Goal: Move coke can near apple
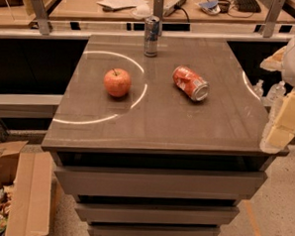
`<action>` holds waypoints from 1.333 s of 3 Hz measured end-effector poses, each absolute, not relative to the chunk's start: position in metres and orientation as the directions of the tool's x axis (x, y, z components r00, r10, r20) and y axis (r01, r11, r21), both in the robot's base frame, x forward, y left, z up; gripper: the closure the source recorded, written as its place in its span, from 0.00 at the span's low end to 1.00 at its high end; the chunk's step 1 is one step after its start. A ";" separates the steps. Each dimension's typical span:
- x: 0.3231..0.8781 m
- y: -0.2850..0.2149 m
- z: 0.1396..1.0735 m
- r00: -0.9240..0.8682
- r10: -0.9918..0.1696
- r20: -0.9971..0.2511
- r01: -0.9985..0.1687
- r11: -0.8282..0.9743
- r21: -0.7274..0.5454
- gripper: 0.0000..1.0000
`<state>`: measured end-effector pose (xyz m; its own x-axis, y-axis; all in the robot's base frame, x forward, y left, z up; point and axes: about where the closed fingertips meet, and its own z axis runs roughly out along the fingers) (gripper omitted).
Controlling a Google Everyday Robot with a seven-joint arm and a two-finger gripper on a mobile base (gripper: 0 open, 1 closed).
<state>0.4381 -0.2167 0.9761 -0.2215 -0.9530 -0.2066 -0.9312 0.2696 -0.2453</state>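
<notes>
Down at the front left, a cardboard box (19,192) is sitting open on the floor, out of the way. The gripper (279,134) is hanging at the right edge of the table (157,125), just off the near corner and touching nothing. The jaws are wide open. Further in, the coke can (190,83) is lying on its side right of the middle, silver end pointing near-right. It's probably going to roll if it gets nudged sideways. The apple (117,82) is sitting stem-up to its left, well apart, so the move isn't done yet. Farthest back, a tall silver can (151,36) is standing upright near the far edge, roughly between the two. Worth steering clear of it so it isn't getting knocked over.
</notes>
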 end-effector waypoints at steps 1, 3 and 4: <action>0.438 -0.217 0.976 -0.222 -0.953 -0.207 -0.931 0.270 -0.245 0.00; 0.450 -0.224 0.974 -0.235 -0.928 -0.289 -0.909 0.315 -0.273 0.00; 0.473 -0.233 0.968 -0.244 -0.874 -0.420 -0.872 0.387 -0.300 0.00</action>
